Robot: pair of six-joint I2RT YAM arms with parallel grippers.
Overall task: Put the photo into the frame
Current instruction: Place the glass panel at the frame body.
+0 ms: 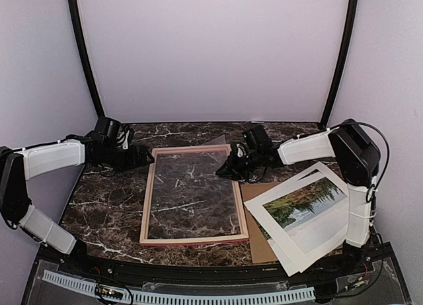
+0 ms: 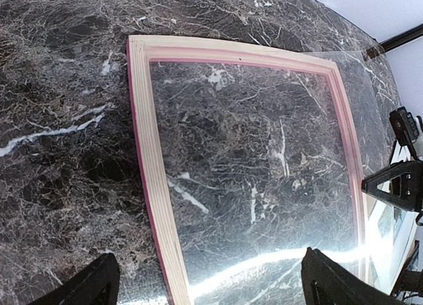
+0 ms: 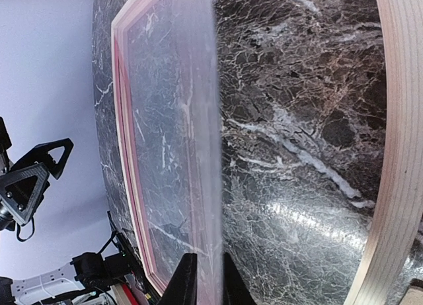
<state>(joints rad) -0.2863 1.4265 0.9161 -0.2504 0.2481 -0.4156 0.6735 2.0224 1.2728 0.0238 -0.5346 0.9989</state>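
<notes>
The frame [image 1: 151, 206] lies flat on the dark marble table, pale wood up with pink-red inner edges [image 2: 155, 159]. A clear pane [image 1: 198, 166] lies tilted over its opening. My right gripper [image 1: 225, 169] is at the frame's far right side, its fingers closed narrowly on the pane's edge [image 3: 210, 259]. The pane [image 3: 178, 120] runs edge-on away from them, with the frame's pale rail [image 3: 396, 120] to the right. My left gripper [image 1: 147, 157] hovers wide open over the frame's left rail [image 2: 208, 265], holding nothing. The photo [image 1: 307, 206] lies face up at the right.
White boards [image 1: 294, 255] lie stacked under the photo, over a brown backing board [image 1: 261, 245] beside the frame's right rail. The booth's walls close in the back and sides. Bare marble [image 1: 106, 206] shows left of the frame.
</notes>
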